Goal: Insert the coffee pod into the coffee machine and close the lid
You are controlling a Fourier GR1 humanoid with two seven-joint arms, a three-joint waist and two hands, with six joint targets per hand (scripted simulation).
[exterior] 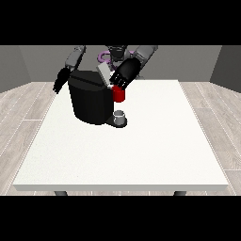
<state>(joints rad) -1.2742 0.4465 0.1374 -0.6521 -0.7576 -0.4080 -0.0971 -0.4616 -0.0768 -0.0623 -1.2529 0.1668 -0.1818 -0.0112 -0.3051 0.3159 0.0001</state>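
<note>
White table (141, 155) across centre of frame, seen from the far side; robot small at top centre

Black coffee machine (89, 96) upright on table, upper left of centre. Lid (102, 73) grey, raised and tilted at machine's top right. Red thing at the machine (119, 94) on its right flank, just below the lid

Grey thing (120, 116), cup-shaped, on the dark base at machine's lower right, directly beneath the red thing; not certain whether the pod or a cup. Coffee pod not plainly identifiable elsewhere

Hand at the view's right (123, 75) at machine's top right, beside the raised lid and just above the red thing; fingers (118, 84) pointing down and left, curled, contents if any not discernible

Hand at the view's left (60, 81) off the machine's upper left edge, hanging down; fingers straight and relaxed, grasping nothing
</note>
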